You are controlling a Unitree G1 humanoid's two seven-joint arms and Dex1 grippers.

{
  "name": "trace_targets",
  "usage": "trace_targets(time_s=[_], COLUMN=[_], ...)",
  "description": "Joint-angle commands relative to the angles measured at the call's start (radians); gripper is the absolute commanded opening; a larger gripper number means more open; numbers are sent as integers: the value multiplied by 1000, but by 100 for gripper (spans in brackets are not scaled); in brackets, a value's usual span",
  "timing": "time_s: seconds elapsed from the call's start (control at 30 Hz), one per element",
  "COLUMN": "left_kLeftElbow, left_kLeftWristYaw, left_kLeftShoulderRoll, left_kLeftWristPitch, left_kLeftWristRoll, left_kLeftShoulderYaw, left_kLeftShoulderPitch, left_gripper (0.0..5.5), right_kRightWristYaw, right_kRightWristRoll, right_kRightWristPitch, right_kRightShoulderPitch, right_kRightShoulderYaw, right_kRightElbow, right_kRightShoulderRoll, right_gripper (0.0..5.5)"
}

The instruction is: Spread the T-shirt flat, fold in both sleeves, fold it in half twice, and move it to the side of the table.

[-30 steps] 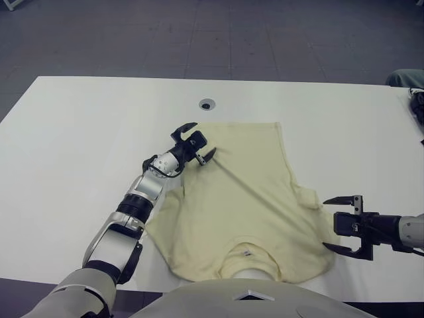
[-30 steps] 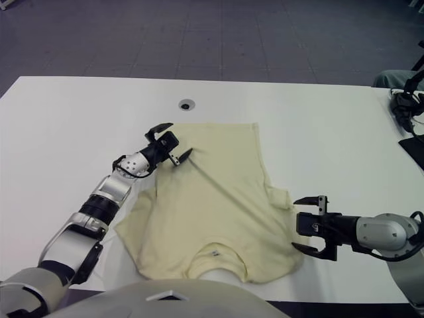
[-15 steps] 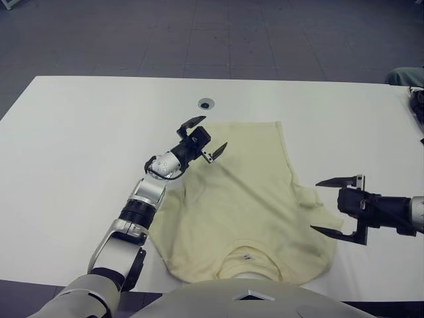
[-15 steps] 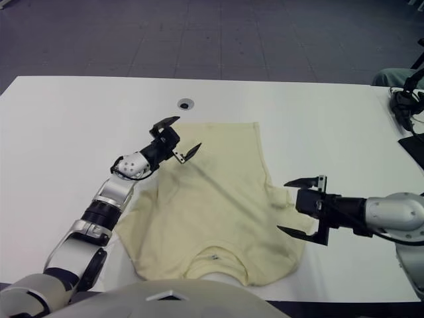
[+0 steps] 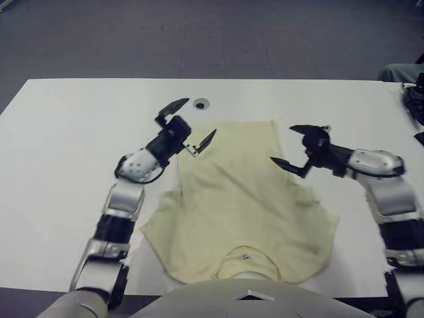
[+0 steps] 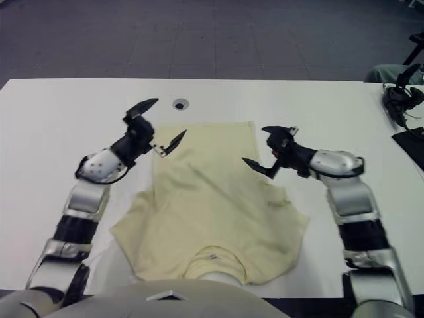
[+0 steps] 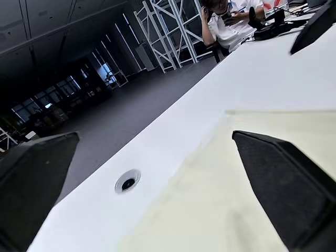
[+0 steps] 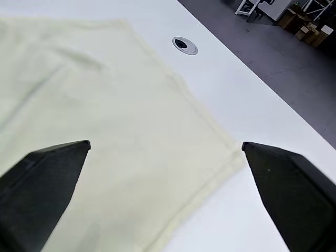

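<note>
**Spreading step, nothing gripped**

The pale yellow cotton T-shirt (image 5: 245,205) lies rumpled on the white counter (image 5: 66,132), hem nearest the round cable hole (image 5: 200,104). Left gripper (image 5: 199,116) beside that hole and right gripper (image 5: 283,144) farther off both gape wide, empty. Next, I'd say: pinch the hem corners and pull flat.

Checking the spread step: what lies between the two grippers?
The far end of the T-shirt lies between the left gripper and the right gripper, as the left eye view shows.
</note>
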Motion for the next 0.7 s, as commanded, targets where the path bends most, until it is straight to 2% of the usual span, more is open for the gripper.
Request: trace_targets(time_s=[0.03,0.13,0.3,0.7], left_kLeftElbow=[-180,-270,-328,42], left_kLeftWristYaw=[-49,-101,-155,-68], left_kLeftShoulderRoll=[89,160,245,246], left_kLeftWristPitch=[45,58,61,51], left_kLeftWristRoll=[-58,-83,-65,170], left_kLeftShoulderYaw=[82,123,165,6], left_kLeftShoulderPitch=[143,237,386,366], left_gripper=[540,540,540,540], right_kRightWristYaw=[-96,-187,-345,-377], right_kRightWristRoll=[-60,-121,-265,-333], right_kRightWristPitch=[-102,-192,-340,-478], right_kRightShoulderPitch=[-117,-182,-234,-265], right_kRightShoulderYaw=[43,56,103,140], right_kRightElbow=[247,443,683,842], right_kRightShoulderRoll=[145,215,233,235], right_gripper=[538,538,538,538])
